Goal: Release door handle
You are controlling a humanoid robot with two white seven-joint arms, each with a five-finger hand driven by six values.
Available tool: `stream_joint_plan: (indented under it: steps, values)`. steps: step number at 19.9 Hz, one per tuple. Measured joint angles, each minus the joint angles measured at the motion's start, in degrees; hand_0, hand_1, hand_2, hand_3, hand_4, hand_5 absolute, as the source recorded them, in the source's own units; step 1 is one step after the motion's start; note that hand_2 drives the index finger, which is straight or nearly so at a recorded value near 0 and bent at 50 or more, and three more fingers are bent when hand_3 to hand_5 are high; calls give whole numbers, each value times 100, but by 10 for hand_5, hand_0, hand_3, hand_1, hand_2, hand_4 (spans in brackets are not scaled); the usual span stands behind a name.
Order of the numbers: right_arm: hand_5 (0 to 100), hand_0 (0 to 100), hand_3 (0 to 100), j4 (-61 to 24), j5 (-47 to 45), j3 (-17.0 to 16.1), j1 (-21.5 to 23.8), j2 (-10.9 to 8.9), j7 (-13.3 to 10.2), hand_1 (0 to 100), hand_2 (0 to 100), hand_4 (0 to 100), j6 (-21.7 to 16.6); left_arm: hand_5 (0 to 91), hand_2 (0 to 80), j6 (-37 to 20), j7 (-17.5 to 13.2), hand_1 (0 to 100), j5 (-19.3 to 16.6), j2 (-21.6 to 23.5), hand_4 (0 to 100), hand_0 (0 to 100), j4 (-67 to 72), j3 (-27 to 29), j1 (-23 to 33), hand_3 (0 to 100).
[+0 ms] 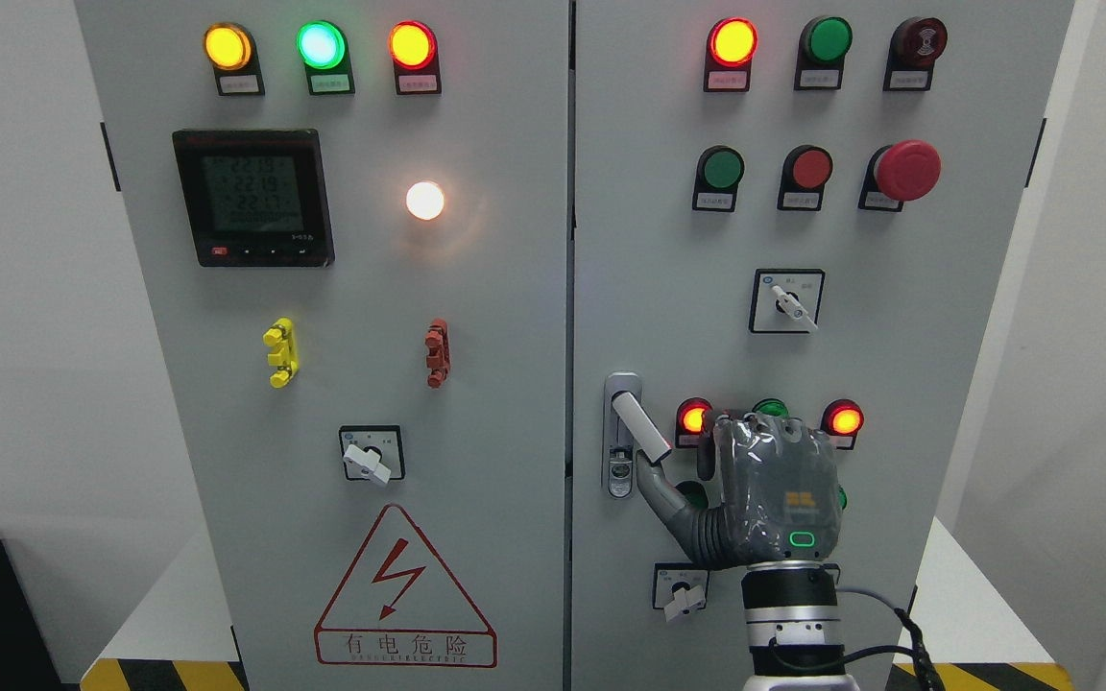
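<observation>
While right hand [772,489] hovers before right cabinet door [947,317], fingers curled, gripping nothing, thumb just beneath swing handle [640,427]; handle up-left of palm, long axis tilted off vertical; left arm unseen.

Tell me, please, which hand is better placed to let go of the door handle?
The right hand: it is raised at the right door, its thumb reaching the handle. The left hand is out of view.
</observation>
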Motion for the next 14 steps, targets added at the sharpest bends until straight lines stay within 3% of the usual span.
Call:
stream_joint_plan:
  steps: [14]
  values:
    - [943,325,1000,-91,-21,-78,-81,1,18,400,877,1000,6,0,24,-1,-1,0,0,0,11,0,0,0,0,85]
